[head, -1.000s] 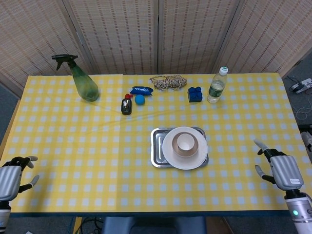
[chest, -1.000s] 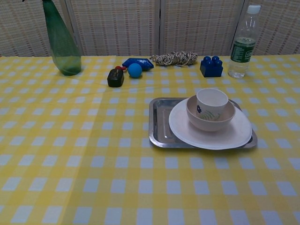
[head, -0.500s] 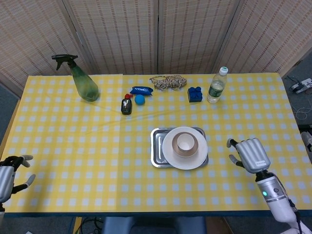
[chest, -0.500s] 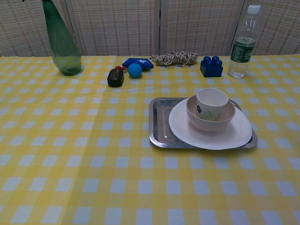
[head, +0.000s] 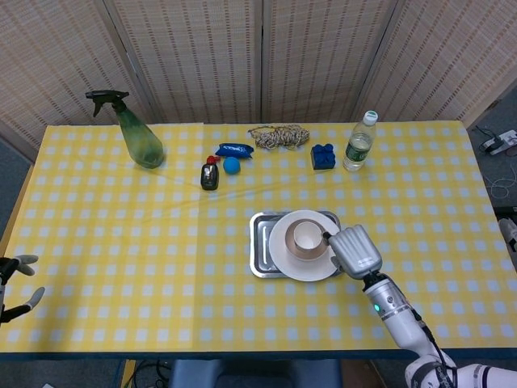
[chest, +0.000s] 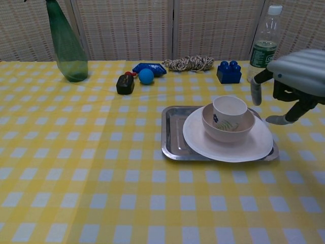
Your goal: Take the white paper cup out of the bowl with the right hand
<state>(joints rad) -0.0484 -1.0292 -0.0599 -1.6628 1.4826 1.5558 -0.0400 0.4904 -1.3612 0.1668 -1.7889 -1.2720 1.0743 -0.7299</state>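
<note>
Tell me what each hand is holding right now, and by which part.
Nothing is held. The right hand hovers beside the white paper cup in the bowl, fingers apart, touching nothing. The left hand is open.

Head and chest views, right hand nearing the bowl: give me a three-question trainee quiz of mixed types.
1. True or false: the right hand already holds the white paper cup.
2. What does the bowl sit on? A) bare tablecloth B) white plate on a metal tray C) blue block
3. Fill in: the water bottle stands beside the blue ____.

Key: 1 false, fingers apart, beside the bowl. 2 B. 3 block.
</note>
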